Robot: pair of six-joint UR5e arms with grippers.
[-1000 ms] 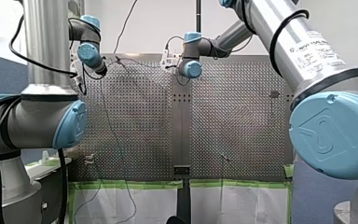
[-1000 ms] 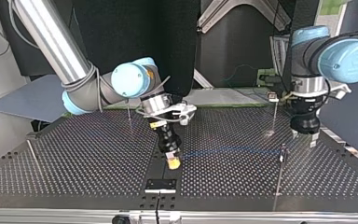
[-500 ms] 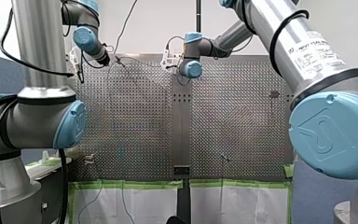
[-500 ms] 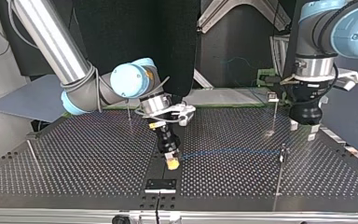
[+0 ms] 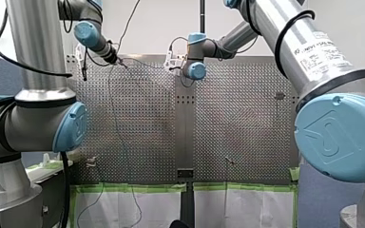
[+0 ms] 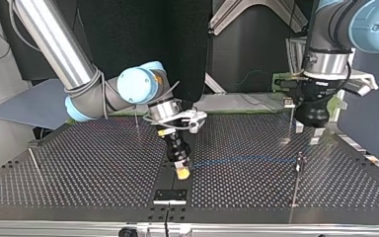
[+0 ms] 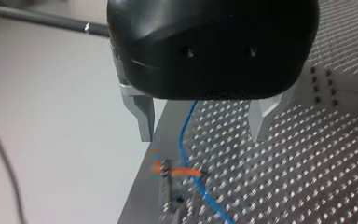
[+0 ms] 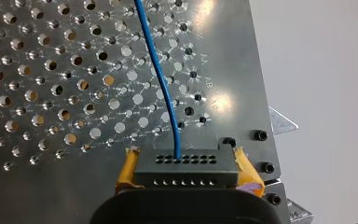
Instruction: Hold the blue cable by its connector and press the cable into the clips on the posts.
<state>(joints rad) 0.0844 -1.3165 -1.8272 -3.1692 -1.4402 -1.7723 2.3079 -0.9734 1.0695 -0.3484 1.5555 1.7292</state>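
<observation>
connector gripped up close, left gripper spread beside a post

nearest the top view's camera, your right gripper (image 6: 181, 170) stood low over the perforated table (image 6: 79, 163), about midway across it. in the right wrist view its yellow pads (image 8: 127, 170) were clamped on either side of the dark connector (image 8: 186, 164), which showed two rows of small holes. the blue cable (image 8: 161, 79) left the connector's upper row and ran ahead of the gripper over the plate. in the top view you could follow it only as a faint blue line toward the view's right.

farther along, a thin post (image 6: 298, 170) stood near that line. a second post (image 6: 290, 123) behind it carried a small clip (image 6: 288, 102) at its top. your left gripper (image 6: 307, 133) hung just beside that second post, above the table, its metal fingers (image 7: 142, 116) spread wide with nothing between them. in the left wrist view the cable passed under that gap and crossed an orange piece (image 7: 182, 171) on top of a blurred post (image 7: 167, 196). you could not tell whether the cable sat inside it. farthest back, at the top view's left, a far post (image 6: 136, 118) stood well apart from both grippers.
</observation>
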